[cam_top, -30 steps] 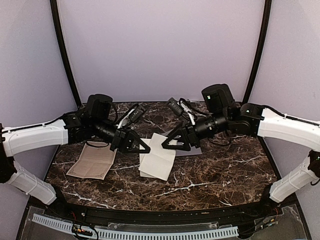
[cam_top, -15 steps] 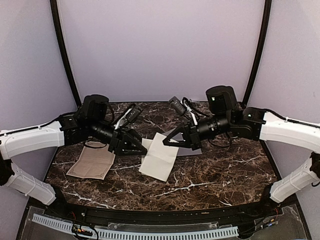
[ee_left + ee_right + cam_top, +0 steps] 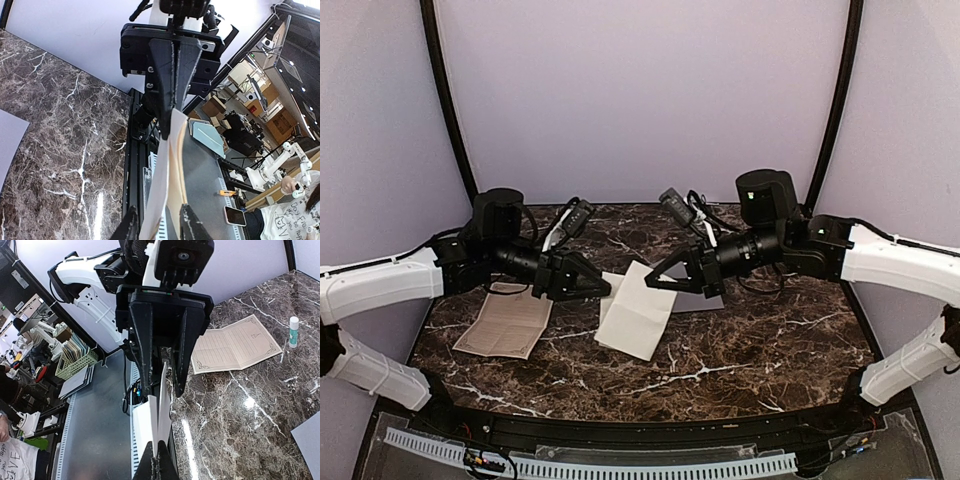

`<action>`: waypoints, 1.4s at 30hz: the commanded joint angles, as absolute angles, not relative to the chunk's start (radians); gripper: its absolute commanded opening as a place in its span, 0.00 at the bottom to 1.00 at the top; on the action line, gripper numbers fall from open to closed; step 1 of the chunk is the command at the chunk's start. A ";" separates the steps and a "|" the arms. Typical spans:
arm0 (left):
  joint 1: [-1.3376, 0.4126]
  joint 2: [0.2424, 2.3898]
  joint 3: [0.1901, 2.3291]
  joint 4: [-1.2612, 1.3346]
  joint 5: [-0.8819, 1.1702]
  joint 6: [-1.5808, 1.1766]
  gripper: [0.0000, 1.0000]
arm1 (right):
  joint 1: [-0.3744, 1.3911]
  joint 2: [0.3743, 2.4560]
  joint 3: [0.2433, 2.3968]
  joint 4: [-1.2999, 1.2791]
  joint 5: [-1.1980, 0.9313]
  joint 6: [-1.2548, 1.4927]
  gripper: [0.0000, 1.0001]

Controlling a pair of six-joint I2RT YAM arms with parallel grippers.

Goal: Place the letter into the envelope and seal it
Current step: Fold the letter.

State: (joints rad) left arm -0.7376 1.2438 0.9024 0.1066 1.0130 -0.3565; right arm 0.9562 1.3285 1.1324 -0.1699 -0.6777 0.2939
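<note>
The letter (image 3: 638,315) is a folded sheet, white outside and tan inside, hanging tilted over the table's middle. My right gripper (image 3: 650,283) is shut on its upper right edge; in the right wrist view the fingers (image 3: 161,467) pinch the fold of the letter (image 3: 160,415). My left gripper (image 3: 603,290) stands at the sheet's left edge. In the left wrist view its jaws (image 3: 160,227) are apart, with the letter (image 3: 167,165) between them and not pinched. The pale grey-lavender envelope (image 3: 712,301) lies flat under the right gripper, mostly hidden by it.
A tan sheet with an ornate border (image 3: 505,322) lies open at the table's left front. A glue stick (image 3: 293,331) stands beyond it. The envelope's corner (image 3: 307,442) shows at the right wrist view's edge. Both grippers are held well above the marble table (image 3: 770,350).
My right gripper closed on the letter's right edge. My left gripper opened off the left edge and drew back a little to the left. The letter shifted slightly up.
</note>
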 commanded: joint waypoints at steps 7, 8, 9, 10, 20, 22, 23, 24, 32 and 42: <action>-0.736 1.250 0.873 0.203 1.074 -0.400 0.00 | 0.952 1.308 1.129 -0.145 -0.666 0.299 0.29; -0.735 1.249 0.872 0.207 1.075 -0.403 0.00 | 0.953 1.305 1.130 -0.150 -0.659 0.296 0.37; -0.736 1.249 0.870 0.208 1.075 -0.404 0.00 | 0.952 1.302 1.132 -0.154 -0.651 0.293 0.42; -0.736 1.251 0.870 0.208 1.077 -0.406 0.00 | 0.951 1.298 1.133 -0.156 -0.641 0.291 0.44; -0.735 1.262 0.871 0.207 1.083 -0.408 0.00 | 0.928 1.231 1.118 -0.169 -0.556 0.274 0.49; -0.735 1.265 0.872 0.207 1.085 -0.409 0.00 | 0.925 1.221 1.111 -0.156 -0.557 0.276 0.43; -0.736 1.265 0.872 0.207 1.087 -0.410 0.00 | 0.925 1.219 1.108 -0.150 -0.561 0.277 0.37; -0.736 1.266 0.874 0.207 1.087 -0.411 0.00 | 0.925 1.220 1.107 -0.149 -0.570 0.278 0.32; -0.736 1.272 0.882 0.213 1.094 -0.420 0.00 | 0.925 1.264 1.111 -0.158 -0.640 0.276 0.24; -0.736 1.283 0.887 0.218 1.116 -0.426 0.00 | 0.926 1.285 1.113 -0.155 -0.681 0.269 0.29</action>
